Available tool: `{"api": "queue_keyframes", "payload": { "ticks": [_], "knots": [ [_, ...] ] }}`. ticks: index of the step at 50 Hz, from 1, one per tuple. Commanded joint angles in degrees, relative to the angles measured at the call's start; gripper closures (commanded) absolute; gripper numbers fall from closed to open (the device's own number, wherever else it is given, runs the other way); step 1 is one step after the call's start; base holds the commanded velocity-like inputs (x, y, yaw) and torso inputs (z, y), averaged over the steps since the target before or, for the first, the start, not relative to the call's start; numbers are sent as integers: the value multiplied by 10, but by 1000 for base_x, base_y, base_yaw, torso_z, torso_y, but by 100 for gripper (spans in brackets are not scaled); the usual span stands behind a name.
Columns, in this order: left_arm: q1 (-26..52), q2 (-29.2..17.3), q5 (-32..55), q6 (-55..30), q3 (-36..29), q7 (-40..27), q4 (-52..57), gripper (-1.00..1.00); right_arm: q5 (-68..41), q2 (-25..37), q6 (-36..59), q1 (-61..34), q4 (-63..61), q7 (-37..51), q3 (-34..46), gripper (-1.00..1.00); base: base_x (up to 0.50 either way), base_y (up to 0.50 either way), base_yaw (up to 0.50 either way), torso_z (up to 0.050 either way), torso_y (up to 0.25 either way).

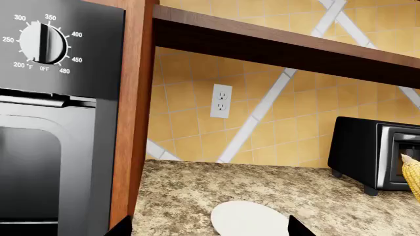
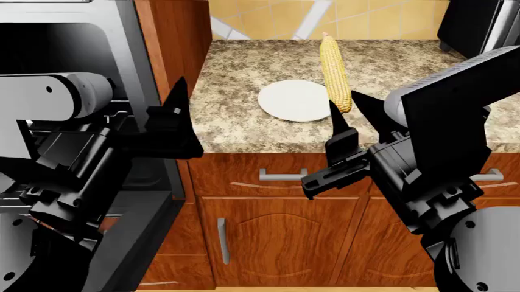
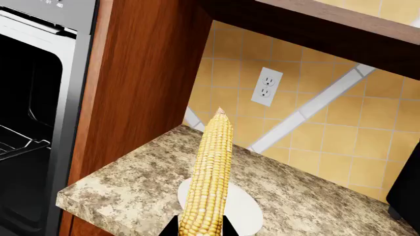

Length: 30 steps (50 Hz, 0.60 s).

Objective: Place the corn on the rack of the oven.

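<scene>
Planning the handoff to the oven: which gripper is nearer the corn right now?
Right. The right gripper is shut on the corn at its thick end, above the plate. The left gripper is open, off by the oven.

Granite countertop: white plate lies near the middle toward the front edge; black countertop oven stands at the back right corner against the tiled wall.

**Materials and finishes**

Speckled stone-look counter, matt. Reddish wood cabinets with a slight sheen and metal handles. Smooth white plate. Bumpy yellow corn. Glossy black oven; tiled wall.
</scene>
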<state>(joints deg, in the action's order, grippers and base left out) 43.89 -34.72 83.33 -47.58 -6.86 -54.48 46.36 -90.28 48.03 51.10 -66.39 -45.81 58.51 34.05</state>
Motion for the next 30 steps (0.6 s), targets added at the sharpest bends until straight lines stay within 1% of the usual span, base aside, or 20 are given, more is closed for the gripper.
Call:
{"api": "queue_keyframes", "payload": {
  "ticks": [1, 9, 30],
  "knots": [
    [9, -11, 19, -3, 4, -13, 0, -100, 3, 7, 0, 2, -10, 4, -6, 100, 0, 438, 0, 0, 0],
    [9, -12, 22, 0, 4, -15, 2, -100, -6, 16, -4, 5, -20, 13, -9, 100, 0, 438, 0, 0, 0],
    [-5, -16, 13, 9, 9, -2, 3, -100, -58, 16, 10, -32, -31, 57, 0, 100, 0, 432, 0, 1, 0]
  ]
}}
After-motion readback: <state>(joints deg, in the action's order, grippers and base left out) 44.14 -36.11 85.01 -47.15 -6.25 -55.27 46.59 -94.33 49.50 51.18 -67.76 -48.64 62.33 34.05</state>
